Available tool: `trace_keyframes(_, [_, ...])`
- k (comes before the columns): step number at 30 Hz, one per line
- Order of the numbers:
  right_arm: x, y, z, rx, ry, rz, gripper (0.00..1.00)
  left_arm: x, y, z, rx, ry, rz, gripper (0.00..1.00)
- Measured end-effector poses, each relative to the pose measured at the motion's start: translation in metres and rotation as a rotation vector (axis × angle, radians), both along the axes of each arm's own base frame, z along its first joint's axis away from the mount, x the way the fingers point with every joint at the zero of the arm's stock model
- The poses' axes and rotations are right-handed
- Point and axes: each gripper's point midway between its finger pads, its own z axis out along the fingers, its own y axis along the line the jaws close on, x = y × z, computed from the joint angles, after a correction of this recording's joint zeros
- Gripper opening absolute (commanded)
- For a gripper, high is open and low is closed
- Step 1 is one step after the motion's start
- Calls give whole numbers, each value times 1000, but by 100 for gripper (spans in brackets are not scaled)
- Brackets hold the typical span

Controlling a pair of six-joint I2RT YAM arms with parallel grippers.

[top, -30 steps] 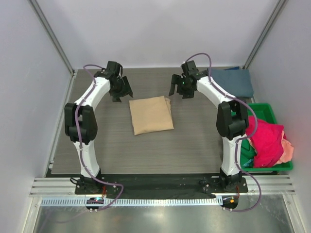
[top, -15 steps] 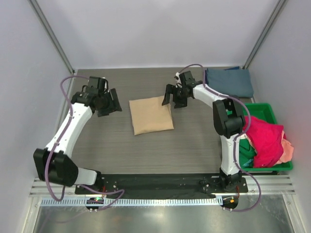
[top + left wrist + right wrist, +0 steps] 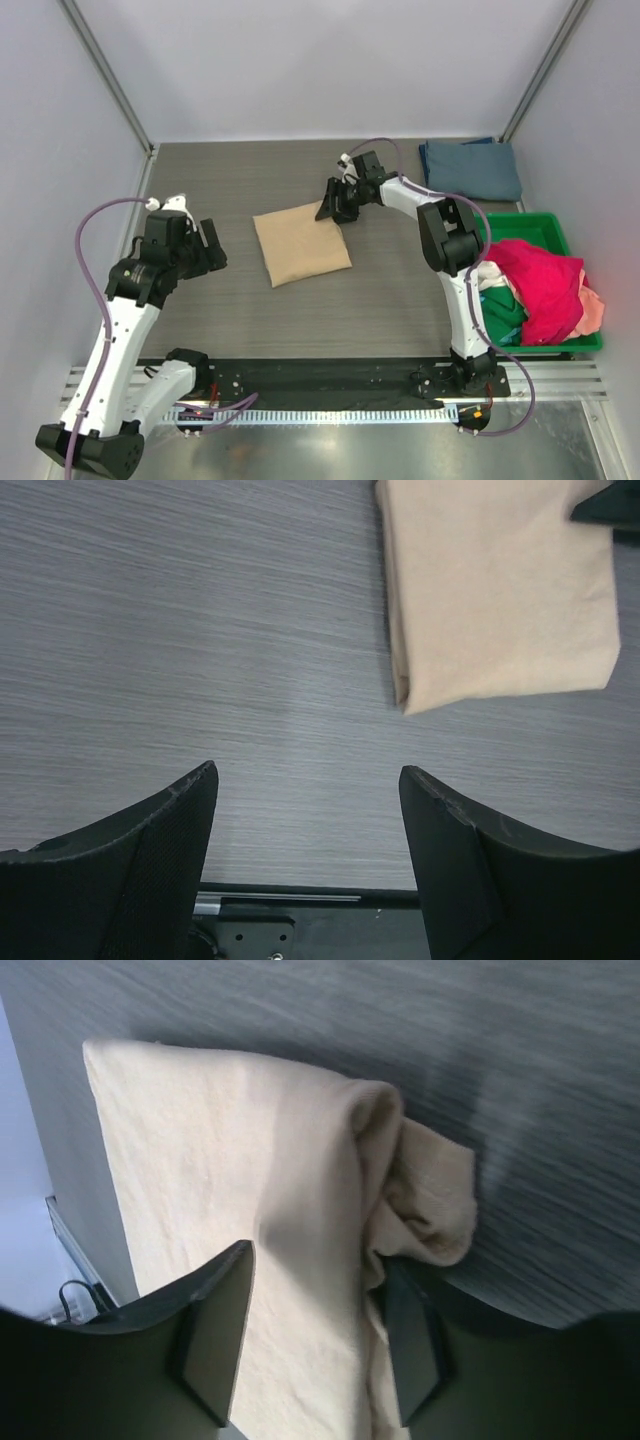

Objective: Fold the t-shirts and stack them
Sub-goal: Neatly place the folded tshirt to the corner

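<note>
A folded tan t-shirt (image 3: 300, 245) lies mid-table; it also shows in the left wrist view (image 3: 500, 590) and the right wrist view (image 3: 250, 1190). My right gripper (image 3: 335, 205) is low at the shirt's far right corner. Its jaws stand apart, astride the bunched folded edge (image 3: 322, 1260), with one finger against the crumpled corner. My left gripper (image 3: 205, 255) is open and empty over bare table to the left of the shirt (image 3: 308, 780). A folded slate blue-grey t-shirt (image 3: 472, 168) lies at the far right corner.
A green bin (image 3: 560, 232) at the right edge holds a heap of magenta (image 3: 545, 285), green (image 3: 508, 310) and peach (image 3: 592, 310) shirts. Walls close the table at the left, back and right. The black base rail (image 3: 300, 895) runs along the near edge.
My left arm swung back and up to the left, away from the tan shirt. My right gripper came down onto the shirt's far right corner, and the shirt shifted slightly left.
</note>
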Motion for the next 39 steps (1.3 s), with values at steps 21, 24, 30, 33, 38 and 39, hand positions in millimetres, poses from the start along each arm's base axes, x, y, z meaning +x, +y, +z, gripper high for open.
trace_keyframes(21, [-7,-56,20,-61,56,19,1,-17,21,15,1,-256,83,79])
trace_keyframes(24, [7,-86,36,-135,2,-19,1,-18,21,15,0,-261,83,79])
trace_keyframes(30, [13,-126,70,-269,-87,-68,1,-18,21,19,-4,-280,85,79])
trace_keyframes(33, [18,-139,85,-334,-138,-78,1,-17,21,19,-4,-280,85,79])
trace_keyframes(38, [31,-162,106,-426,-218,-103,1,-16,21,18,-2,-274,85,78])
trace_keyframes(39, [34,-168,111,-440,-231,-113,1,-16,21,17,-2,-273,85,78])
